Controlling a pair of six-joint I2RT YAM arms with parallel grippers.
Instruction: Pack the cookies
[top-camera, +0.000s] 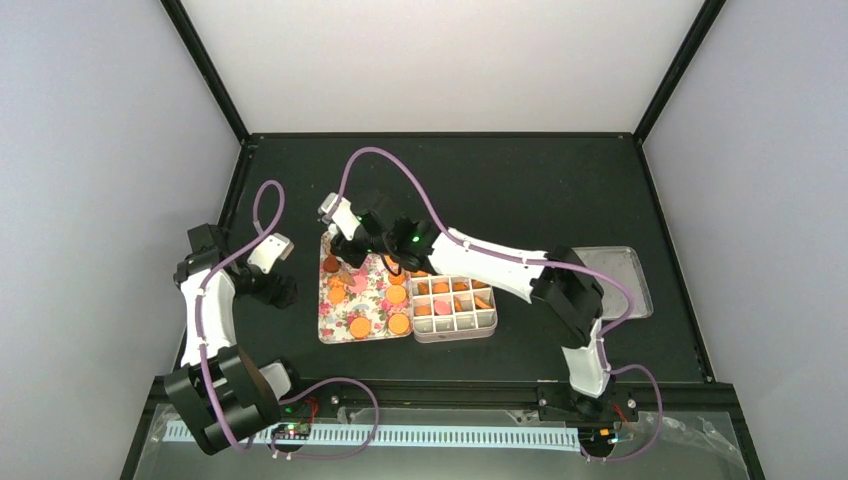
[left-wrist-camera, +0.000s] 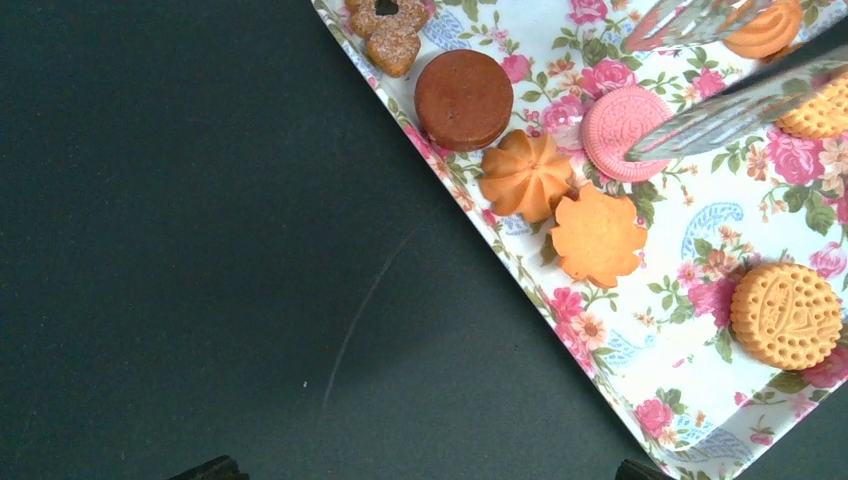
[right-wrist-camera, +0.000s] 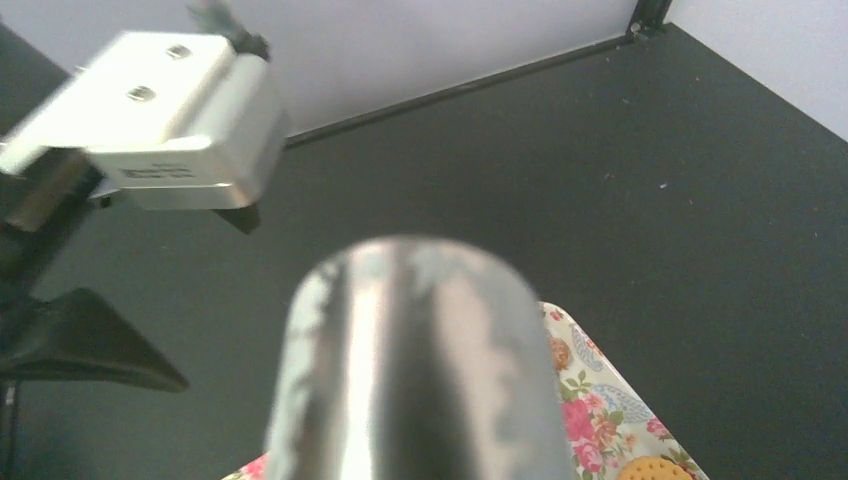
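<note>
Right gripper (top-camera: 347, 237) clamped on shiny metal tongs (left-wrist-camera: 740, 105), tips at a pink round cookie (left-wrist-camera: 622, 130); packing roughly half done, I judge.
Orange and brown round cookies (left-wrist-camera: 598, 237) lie on the flower-patterned rectangular tray (left-wrist-camera: 660, 300), the pink one near its middle; others fill the white divided box (top-camera: 455, 337) just beside its right edge; left gripper (top-camera: 280, 290), jaws apart, off its left edge.

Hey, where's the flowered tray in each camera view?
Top external: flowered tray at centre.
Left wrist: flowered tray fills the right side, edge running diagonally.
Right wrist: flowered tray corner at the bottom, right of centre.
Shared landmark: the black table beneath it.
</note>
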